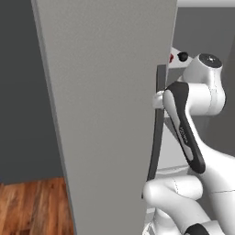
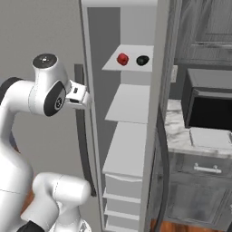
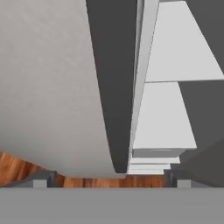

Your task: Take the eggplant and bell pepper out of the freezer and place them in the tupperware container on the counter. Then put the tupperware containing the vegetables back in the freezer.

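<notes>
Bell pepper (image 2: 122,59) and eggplant (image 2: 142,60) side by side on upper freezer (image 2: 129,149) shelf: probably light, firm, smooth-skinned, best pinched across the middle. Fingers (image 3: 43,178) spread wide, empty, straddling dark door handle (image 3: 114,87). Tupperware container (image 2: 210,137) on bench (image 2: 174,122).

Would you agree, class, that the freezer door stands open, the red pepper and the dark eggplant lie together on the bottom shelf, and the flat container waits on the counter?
Not quite. The pepper and eggplant lie together on the top shelf, not the bottom one, as the right base view shows. The rest holds: the freezer door stands open and the flat container waits on the counter.
</notes>
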Controlling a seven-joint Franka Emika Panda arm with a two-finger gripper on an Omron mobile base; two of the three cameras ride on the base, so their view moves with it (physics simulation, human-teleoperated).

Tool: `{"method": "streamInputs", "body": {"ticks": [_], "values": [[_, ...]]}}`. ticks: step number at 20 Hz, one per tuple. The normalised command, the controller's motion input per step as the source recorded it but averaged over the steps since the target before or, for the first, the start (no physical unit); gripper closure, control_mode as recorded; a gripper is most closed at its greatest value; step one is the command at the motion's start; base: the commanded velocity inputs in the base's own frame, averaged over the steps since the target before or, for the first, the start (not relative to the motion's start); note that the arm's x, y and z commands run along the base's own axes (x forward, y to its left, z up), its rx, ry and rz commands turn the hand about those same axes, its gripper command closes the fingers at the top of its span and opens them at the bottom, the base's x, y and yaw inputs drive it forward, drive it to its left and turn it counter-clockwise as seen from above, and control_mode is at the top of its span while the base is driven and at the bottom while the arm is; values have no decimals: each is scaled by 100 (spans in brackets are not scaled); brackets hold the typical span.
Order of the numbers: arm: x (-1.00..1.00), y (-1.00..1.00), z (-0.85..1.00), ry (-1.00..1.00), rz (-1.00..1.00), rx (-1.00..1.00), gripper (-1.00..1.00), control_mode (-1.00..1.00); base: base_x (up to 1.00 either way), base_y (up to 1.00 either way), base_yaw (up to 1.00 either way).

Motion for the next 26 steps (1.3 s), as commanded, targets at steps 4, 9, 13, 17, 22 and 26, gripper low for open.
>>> {"method": "streamInputs", "body": {"ticks": [4,9,13,17,22,26], "values": [[0,0,0,0,0,0,-100,100,0,-40,-1],[0,0,0,0,0,0,-100,100,11,-8,-1],[0,0,0,0,0,0,-100,100,4,-22,0],[0,0,0,2,0,0,-100,-100,1,-7,0],[0,-19,2,2,-6,1,-100,-100,0,0,0],[6,-50,0,11,-16,0,-100,-100,0,0,0]]}}
